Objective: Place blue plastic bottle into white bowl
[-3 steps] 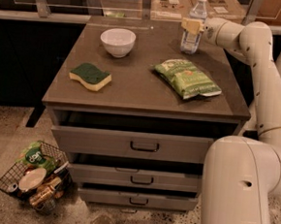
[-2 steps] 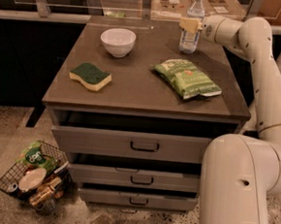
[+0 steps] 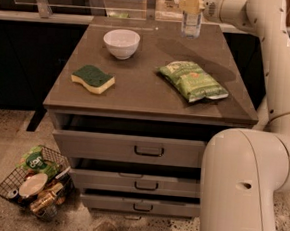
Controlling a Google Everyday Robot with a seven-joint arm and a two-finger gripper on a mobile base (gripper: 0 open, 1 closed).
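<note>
Fingers (image 3: 189, 4), tan-padded, clasp the upper part of the blue plastic bottle (image 3: 191, 24) at the far right of the cabinet top (image 3: 144, 62). The gripper (image 3: 192, 6) sits at the very top of the camera view. The bottle hangs upright in the grasp, its cap cut off by the frame edge and its clear lower body showing below the pads. Its base is lifted clear of the brown surface.

From the gripper, the white arm (image 3: 270, 57) runs right and curves down the frame's right side to the robot's bulky white body (image 3: 239, 190) in the foreground.

The white bowl (image 3: 121, 43) stands upright and empty at the rear left of the top, well apart from the bottle. A green bag (image 3: 193, 80) of snacks lies flat on the right side, in front of the bottle. A sponge (image 3: 92, 79), green above and yellow below, lies on the left, in front of the bowl.

Beneath the top, three drawers (image 3: 132, 149) with dark handles stand slightly pulled out. On the speckled floor at lower left, a wire basket (image 3: 8, 183) holds an assortment of packets and containers.
</note>
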